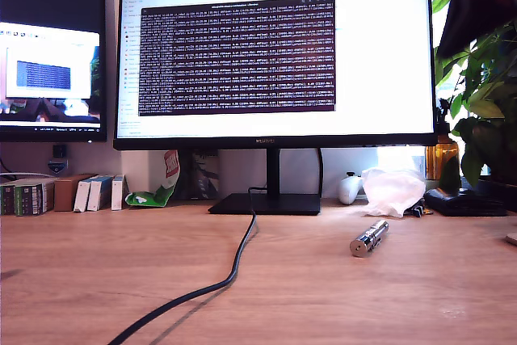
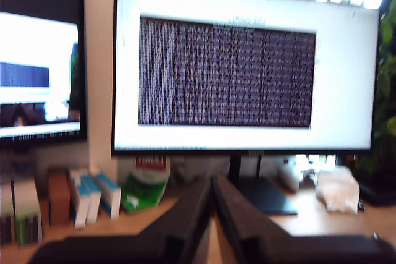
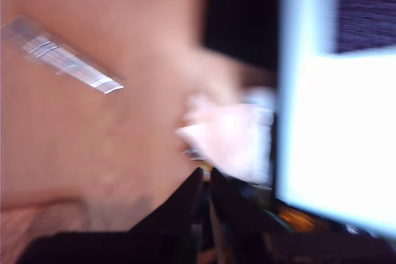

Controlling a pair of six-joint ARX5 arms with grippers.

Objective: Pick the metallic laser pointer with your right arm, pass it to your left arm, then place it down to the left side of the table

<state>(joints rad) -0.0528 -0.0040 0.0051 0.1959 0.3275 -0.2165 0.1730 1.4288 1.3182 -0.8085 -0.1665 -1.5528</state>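
Observation:
The metallic laser pointer [image 1: 369, 237] lies on the wooden table [image 1: 339, 296] toward the exterior view's right, its flat round end facing the camera. It also shows as a blurred silver bar [image 3: 62, 58] in the second wrist view, well away from my second gripper [image 3: 206, 176], whose dark fingers meet at the tips with nothing between them. My first gripper [image 2: 211, 180] is shut too and holds nothing, pointing at the monitor stand [image 2: 263, 193]. Only one arm shows in the exterior view.
A black cable [image 1: 212, 286] runs from the monitor base [image 1: 266, 204] to the front edge. Small boxes [image 1: 56, 194] and a green-white packet [image 1: 157, 191] stand at the exterior view's back left. A white crumpled bag [image 1: 393, 190], a dark object [image 1: 467, 202] and a plant [image 1: 481, 78] sit at the back right.

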